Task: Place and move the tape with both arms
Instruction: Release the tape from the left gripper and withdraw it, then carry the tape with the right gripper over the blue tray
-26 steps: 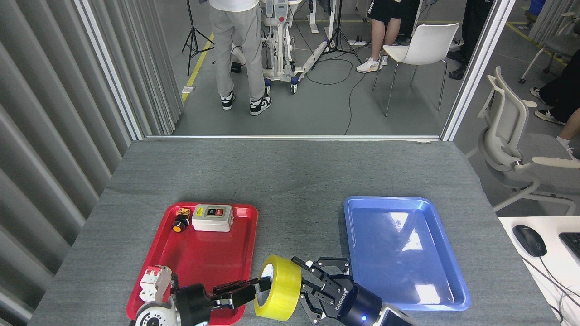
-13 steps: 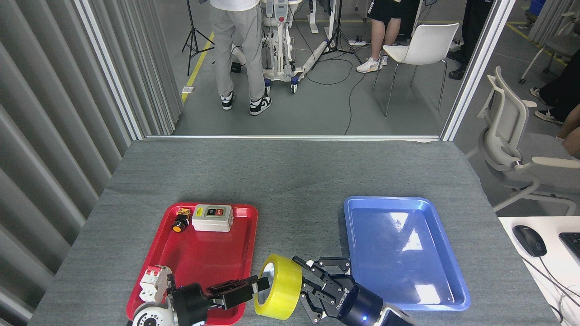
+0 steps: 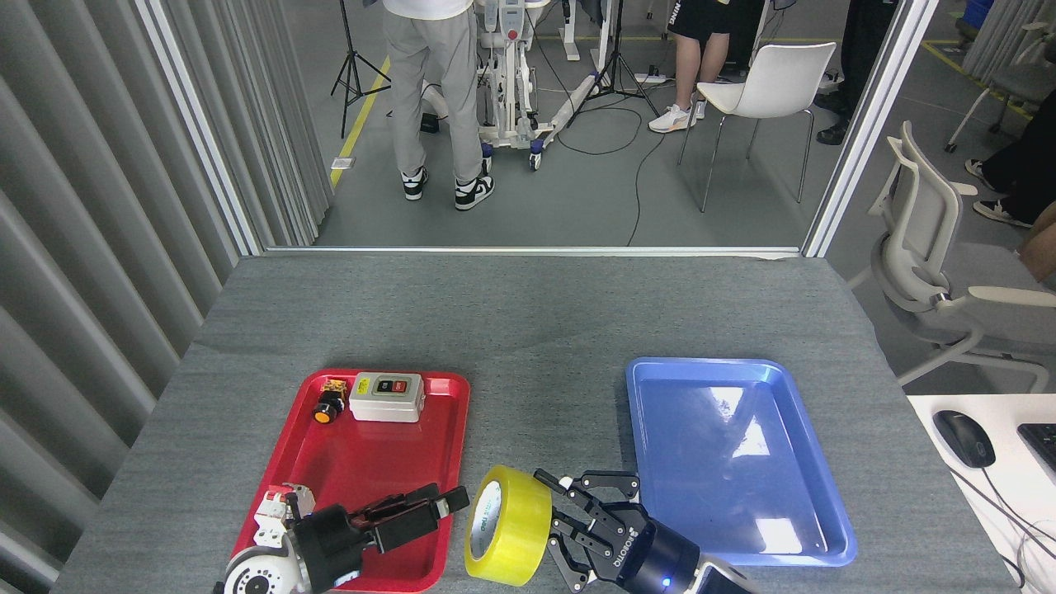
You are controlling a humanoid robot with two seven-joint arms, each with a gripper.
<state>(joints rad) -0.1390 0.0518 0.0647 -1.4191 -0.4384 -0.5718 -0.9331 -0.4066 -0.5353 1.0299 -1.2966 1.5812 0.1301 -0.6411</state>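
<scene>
The tape [image 3: 510,528], a wide yellow roll with a white printed core, is held in the air between the two trays. My right gripper [image 3: 551,528] comes in from the lower right, and its black fingers [image 3: 546,479] span the roll's right side from above and below, shut on it. My left gripper [image 3: 450,497] hovers over the red tray's front right corner, just left of the roll and apart from it. Its fingers are slightly parted and hold nothing.
The red tray [image 3: 375,462] holds a grey switch box [image 3: 386,396], a small yellow-capped push button [image 3: 329,404] and a white circuit breaker [image 3: 280,505]. A blue tray [image 3: 734,462] lies to the right. People, chairs and stands are beyond the table.
My left gripper let go of the roll's rim and drew back to the left. The tape stayed with the right gripper.
</scene>
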